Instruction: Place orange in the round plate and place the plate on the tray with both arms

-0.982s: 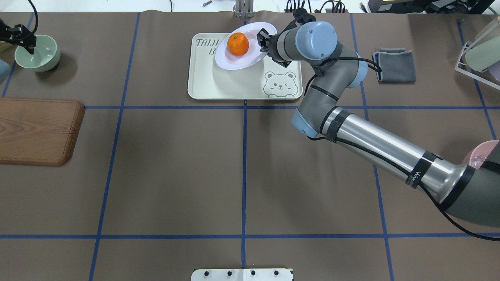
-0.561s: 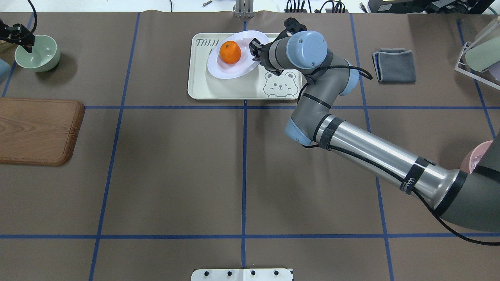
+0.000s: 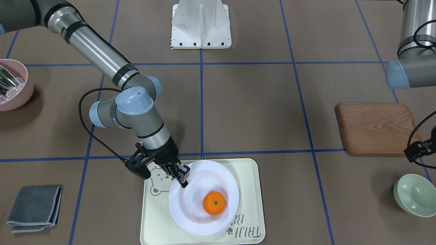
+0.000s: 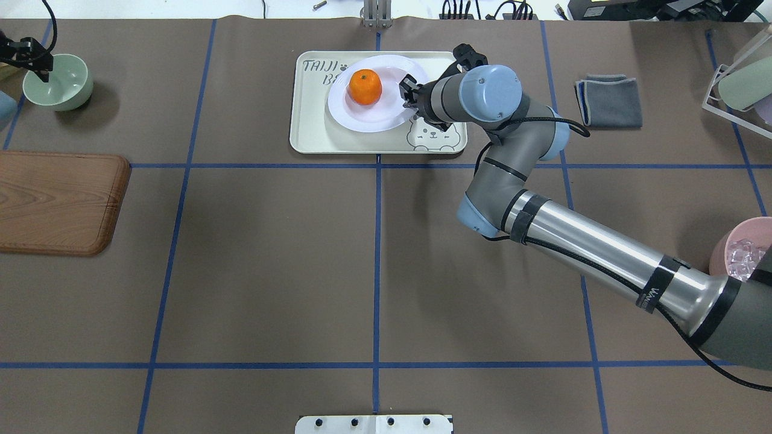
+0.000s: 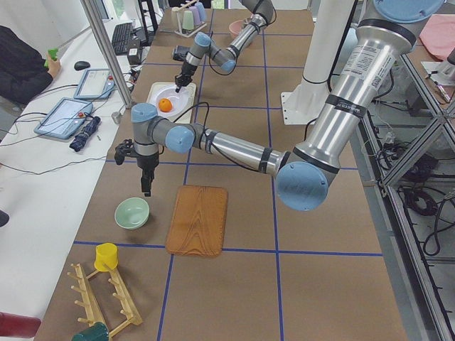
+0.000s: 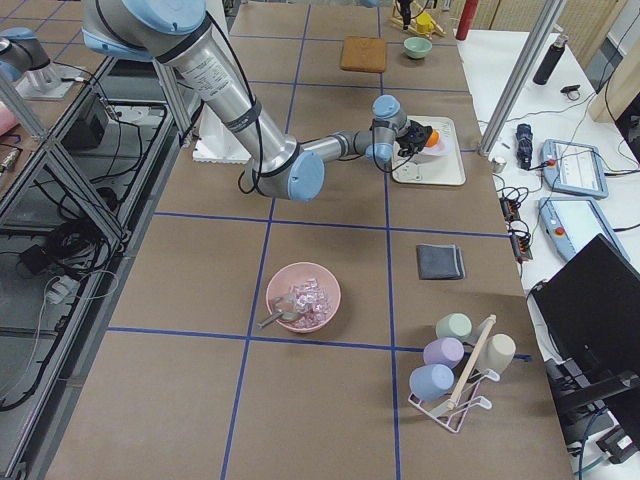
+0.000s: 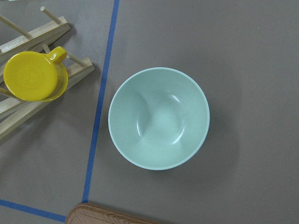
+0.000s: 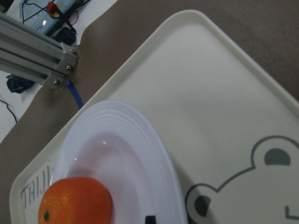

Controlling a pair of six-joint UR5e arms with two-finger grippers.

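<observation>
The orange (image 4: 364,87) lies in the round plate (image 4: 386,119), a little off its centre. The white plate is held slightly tilted over the cream tray (image 4: 313,134) at the table's far middle, covering part of the lettering. My right gripper (image 4: 411,91) is shut on the plate's right rim, next to the bear drawing; in the front view it (image 3: 183,176) pinches the rim from the bear side. One dark fingertip shows on the rim in the right wrist view, beside the orange (image 8: 74,201). My left gripper (image 4: 40,67) hangs over a pale green bowl, far left; whether it is open I cannot tell.
The pale green bowl (image 4: 60,85) sits at the far left corner, with a wooden board (image 4: 57,202) nearer the robot. A folded grey cloth (image 4: 610,100) lies right of the tray. A pink bowl (image 4: 739,253) and a cup rack (image 4: 739,84) stand at the right edge.
The right gripper has brought the tilted, raised plate with the orange down, and it is still slightly tilted over the tray. The left gripper has stayed over the green bowl.
</observation>
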